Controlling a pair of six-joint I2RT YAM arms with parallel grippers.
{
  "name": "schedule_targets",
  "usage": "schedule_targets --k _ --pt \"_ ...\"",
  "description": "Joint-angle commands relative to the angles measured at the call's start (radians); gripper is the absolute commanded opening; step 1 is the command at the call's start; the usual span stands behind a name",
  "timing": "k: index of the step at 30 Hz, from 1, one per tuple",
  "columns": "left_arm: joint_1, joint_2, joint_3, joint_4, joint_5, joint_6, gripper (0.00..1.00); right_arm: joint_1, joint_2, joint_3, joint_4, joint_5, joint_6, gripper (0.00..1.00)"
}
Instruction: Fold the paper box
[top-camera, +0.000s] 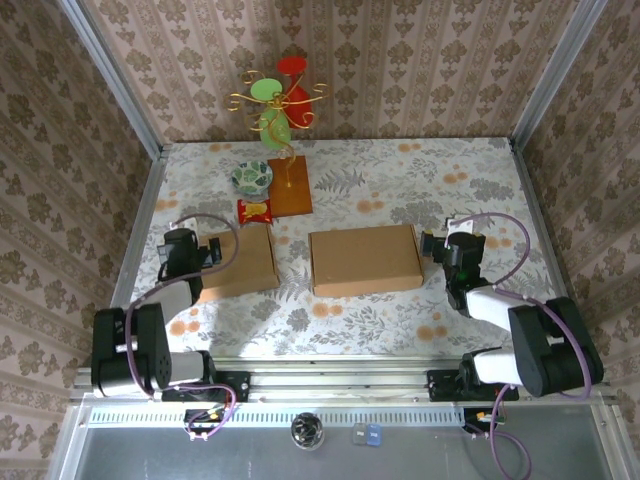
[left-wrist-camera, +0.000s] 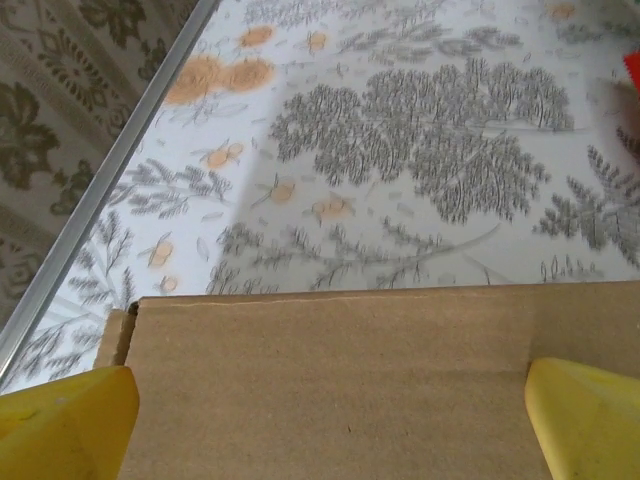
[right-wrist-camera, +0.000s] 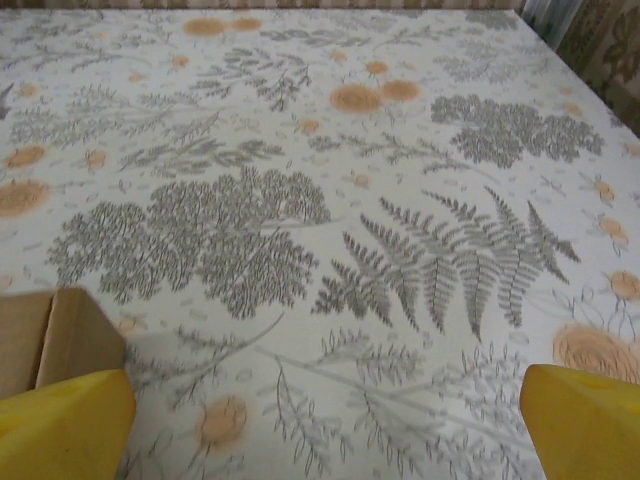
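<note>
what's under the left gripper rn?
Brown cardboard of the left box lies under the open left gripper, spanning between its yellow fingers, with the floral table beyond its edge. Whatever is beneath the cardboard is covered.

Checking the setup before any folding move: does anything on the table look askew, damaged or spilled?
Nothing looks spilled or damaged. One small oddity: on the left cardboard box, a side tab pokes out past its corner instead of lying tucked in. The centre box lies flat with tidy edges.
</note>
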Motion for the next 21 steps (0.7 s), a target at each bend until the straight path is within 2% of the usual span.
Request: schedule_targets --k 1,6,11,14,21 --pt "0.027 0.048 0.039 0.143 0.068 0.02 1.0 -0.01 0.042 0.007 0.184 -0.034 -0.05 1.0" --pt "0.089 0.082 0.086 0.091 0.166 -0.015 1.0 -0.022 0.093 -0.034 0.294 -0.037 -0.045 1.0" --pt "0.095 0.063 0.061 0.12 0.218 0.0 1.0 -0.023 0.231 -0.116 0.596 -0.029 -0.049 1.0" --pt "0.096 0.055 0.048 0.135 0.248 0.006 1.0 -0.024 0.193 -0.093 0.497 -0.027 -0.036 1.0" --pt "0.098 0.084 0.089 0.089 0.277 0.017 1.0 -0.025 0.193 -0.048 0.413 0.005 -0.025 1.0"
